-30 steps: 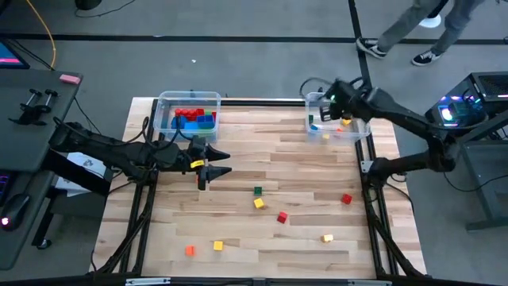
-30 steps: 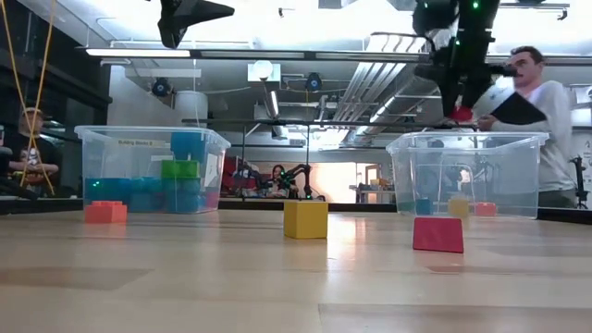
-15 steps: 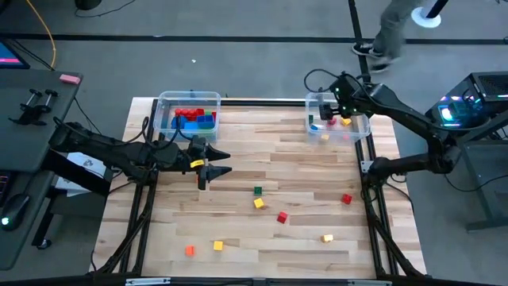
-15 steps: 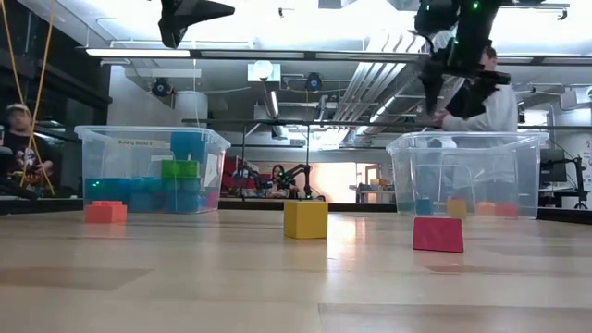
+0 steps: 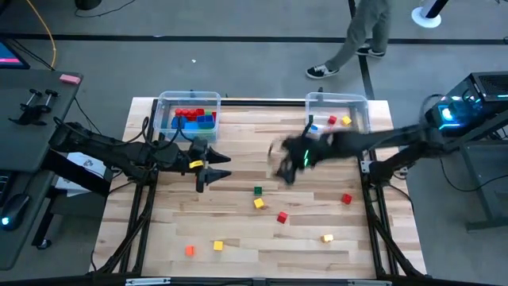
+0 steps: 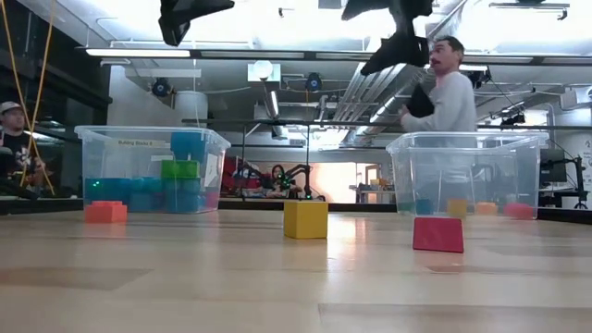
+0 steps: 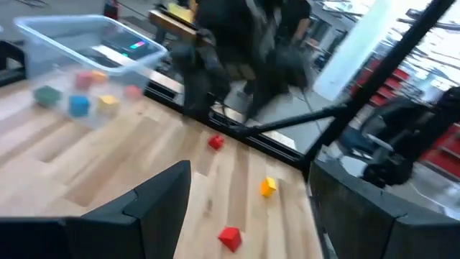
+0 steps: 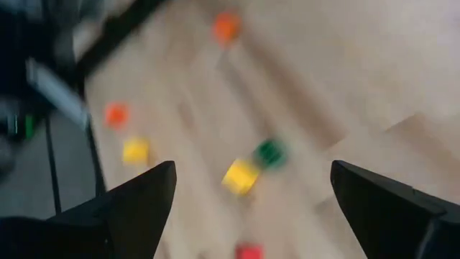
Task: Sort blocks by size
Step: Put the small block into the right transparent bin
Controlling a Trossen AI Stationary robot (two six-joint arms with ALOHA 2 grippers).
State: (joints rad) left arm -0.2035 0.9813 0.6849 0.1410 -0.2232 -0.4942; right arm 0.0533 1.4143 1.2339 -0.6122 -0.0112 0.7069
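Observation:
Small blocks lie loose on the wooden table: green [image 5: 258,191], yellow [image 5: 259,203], red [image 5: 282,217], red [image 5: 346,199], and more near the front edge. My right gripper [image 5: 282,165] hangs open above the table's middle, holding nothing; its wrist view shows the green block [image 8: 269,152] and the yellow block [image 8: 241,176] below it. My left gripper [image 5: 216,171] stands open and empty, left of centre. A clear bin [image 5: 189,102] at the far left holds larger red and blue blocks. A clear bin [image 5: 359,107] at the far right holds small blocks.
A person [image 6: 444,88] walks behind the table's far edge. Black frame rails run along the table's sides. Bare wood lies between the two bins and around the loose blocks. The near row holds an orange block [image 5: 190,250] and two yellow blocks [image 5: 217,245], [image 5: 327,237].
My right gripper has opened above the far right bin and let go of a small red block, which now lies in that bin. It has then swung quickly toward the table's middle, leftward and nearer, blurred in motion. My left gripper has kept still.

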